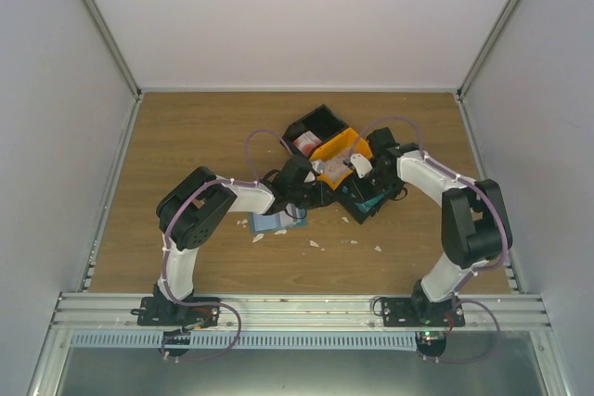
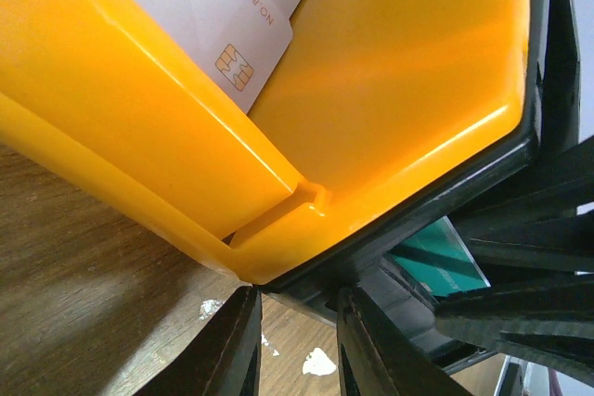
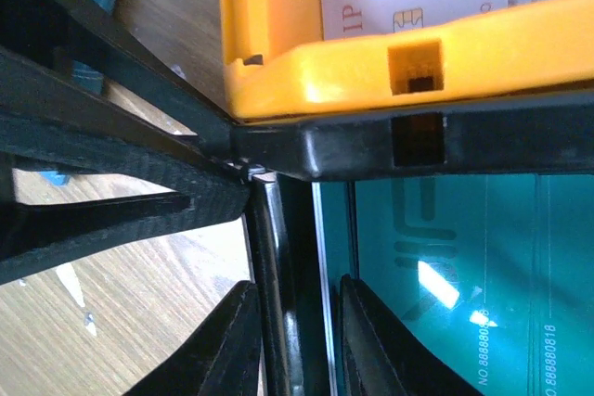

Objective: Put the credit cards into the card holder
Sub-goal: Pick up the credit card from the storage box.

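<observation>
i'd use the right gripper (image 3: 295,294), still part open at the black tray (image 3: 483,141) wall, as the anchor while the left gripper (image 2: 299,301), fingers narrowly apart at the orange tray (image 2: 399,90) corner (can't tell if gripping), fishes the white credit card (image 2: 232,34) toward the card holder (image 1: 272,223) lying at 7 o'clock of the trays.

- Top view: even, diffuse light; soft faint shadows on worktop (image 1: 186,127).
- Left wrist: orange tray (image 2: 399,71) glossy, streaked highlights; nearest edges soft.
- Right wrist: white glare spot on teal face (image 3: 483,229); near parts blurred.
</observation>
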Action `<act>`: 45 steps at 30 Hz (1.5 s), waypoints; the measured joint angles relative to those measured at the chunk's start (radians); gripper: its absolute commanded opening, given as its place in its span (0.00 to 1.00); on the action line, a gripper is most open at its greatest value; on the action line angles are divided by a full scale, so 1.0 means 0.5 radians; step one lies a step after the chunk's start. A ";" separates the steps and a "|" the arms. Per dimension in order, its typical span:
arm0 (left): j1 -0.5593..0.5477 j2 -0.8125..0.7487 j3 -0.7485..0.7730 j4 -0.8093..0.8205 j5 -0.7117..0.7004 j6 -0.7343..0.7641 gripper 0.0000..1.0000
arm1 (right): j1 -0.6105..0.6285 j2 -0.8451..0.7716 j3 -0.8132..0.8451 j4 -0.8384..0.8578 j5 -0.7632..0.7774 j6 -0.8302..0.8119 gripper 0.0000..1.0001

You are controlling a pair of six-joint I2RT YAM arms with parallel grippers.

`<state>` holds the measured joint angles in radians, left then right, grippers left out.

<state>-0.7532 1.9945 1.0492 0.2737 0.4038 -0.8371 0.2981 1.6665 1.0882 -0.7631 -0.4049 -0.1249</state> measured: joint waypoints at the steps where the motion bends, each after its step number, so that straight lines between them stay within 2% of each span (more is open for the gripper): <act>1: 0.000 0.000 0.000 -0.001 0.000 0.001 0.25 | 0.000 0.017 0.000 -0.001 0.000 0.002 0.27; 10: 0.001 -0.002 0.000 -0.002 -0.002 0.020 0.30 | 0.005 0.081 0.024 -0.026 -0.005 0.014 0.01; 21: 0.001 -0.159 -0.072 0.027 -0.008 0.033 0.48 | -0.002 -0.198 0.010 0.001 0.215 0.183 0.00; 28: 0.001 -0.355 -0.167 0.136 0.024 0.027 0.66 | -0.010 -0.552 -0.114 0.138 0.210 0.370 0.01; 34: 0.001 -0.505 -0.183 0.160 0.117 0.040 0.75 | -0.058 -0.872 -0.255 0.379 0.006 0.606 0.00; 45: 0.021 -0.524 0.047 0.117 0.319 0.070 0.80 | -0.433 -1.069 -0.515 0.925 -0.842 1.127 0.00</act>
<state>-0.7429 1.7325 1.0729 0.3325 0.5632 -0.8021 0.0818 1.1320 0.8307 -0.3008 -0.8257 0.4385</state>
